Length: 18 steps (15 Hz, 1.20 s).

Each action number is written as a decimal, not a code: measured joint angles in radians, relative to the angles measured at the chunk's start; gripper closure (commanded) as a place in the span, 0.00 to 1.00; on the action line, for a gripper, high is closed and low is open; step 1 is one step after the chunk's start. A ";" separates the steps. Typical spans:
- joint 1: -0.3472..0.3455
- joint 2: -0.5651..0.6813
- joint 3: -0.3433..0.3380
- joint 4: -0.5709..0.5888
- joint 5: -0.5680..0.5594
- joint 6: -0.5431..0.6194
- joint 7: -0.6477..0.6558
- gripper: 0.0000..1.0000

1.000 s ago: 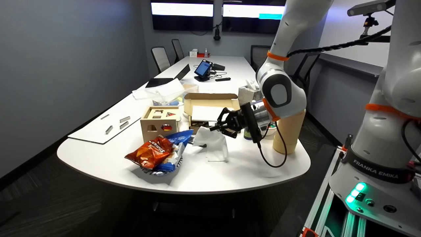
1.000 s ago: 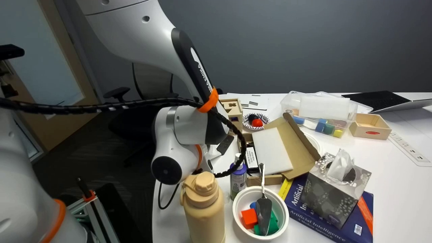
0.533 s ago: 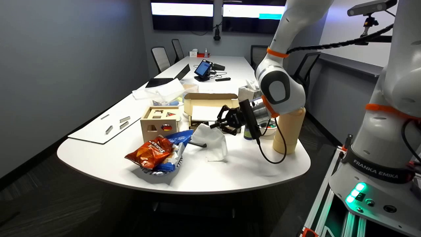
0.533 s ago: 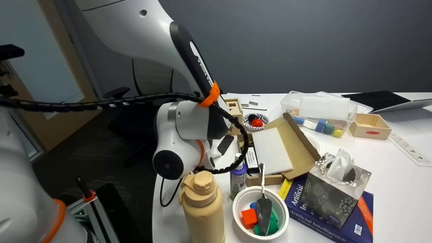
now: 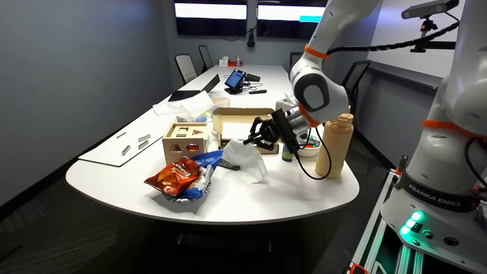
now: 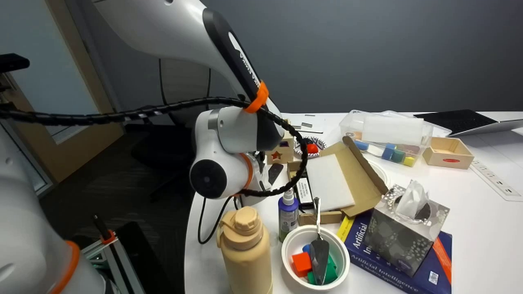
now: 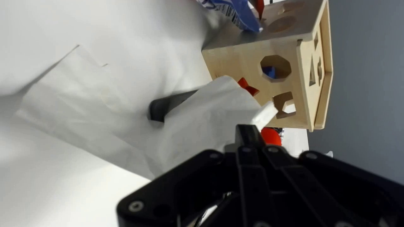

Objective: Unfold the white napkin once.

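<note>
"White and thin, paper or cloth, I can't say — that's the napkin (image 5: pixel 247 160), slung between the desk (image 5: pixel 293 198) and the fingers (image 7: pixel 248 134). Have they got hold of it?"

"They look pressed together, no gap that I can find, with one edge of it pinched between. In the wrist view a little white tip pokes out past them."

"And the rest?"

"Slopes down, rumpled, and its lower end seems to lie on the desk. A black remote (image 5: pixel 228 164) sits just beside it; whether they touch I can't tell."

"So which step are we on?"

"Midway through the unfolding, I'd judge. One side is raised, but the napkin isn't spread flat, and I can't make out whether the fold is fully undone."

"Then what does the next move call for?"

"Carrying the pinched edge away from the end on the desk, low and without hurry, so that end doesn't get dragged along. Thin stuff would probably follow any tug. After that, set the edge down and part the fingers."

"Anything likely to spoil it?"

"Maybe the remote — the raised side could drape over it and never lie flat. The wooden shape box (image 5: pixel 180 154) stands near too, so I'd steer wide of that."
</note>
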 measured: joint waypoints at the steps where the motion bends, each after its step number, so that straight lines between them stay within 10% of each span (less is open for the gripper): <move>1: 0.004 0.000 0.007 0.010 0.000 0.024 0.008 1.00; 18: 0.043 0.099 0.015 0.189 0.000 0.253 0.156 1.00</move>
